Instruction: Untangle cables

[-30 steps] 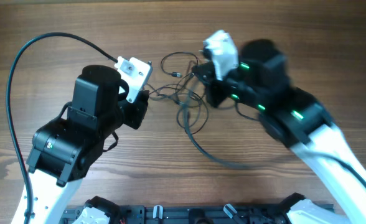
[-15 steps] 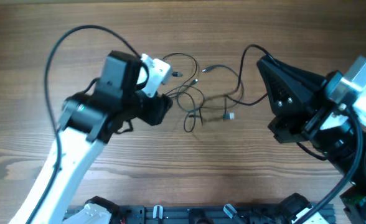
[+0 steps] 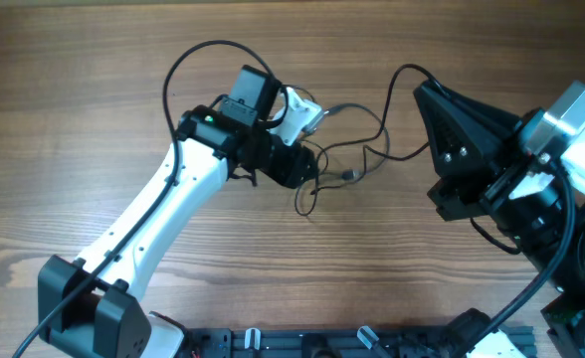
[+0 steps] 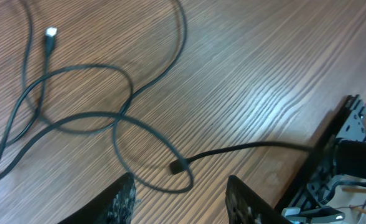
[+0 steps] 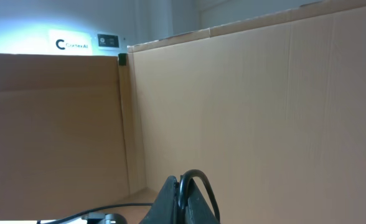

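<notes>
Hovering my left pincer (image 4: 182,186) low over the cables (image 4: 122,115), fingers spread wide with nothing in them. The crossed loops lie on the surface (image 4: 264,74) straight ahead. A black plug (image 4: 175,167) sits just in front of the gap, its lead running off to the right. My right pincer (image 5: 183,198) is well off to the side, lifted and pinched shut on one of the cables. Left's clearly the nearer arm, I reckon.

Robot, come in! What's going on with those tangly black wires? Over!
Left gripper open, low over the thin black cables. Right gripper shut on one cable, raised. Knot not yet undone; left arm hides part of it overhead.
</notes>
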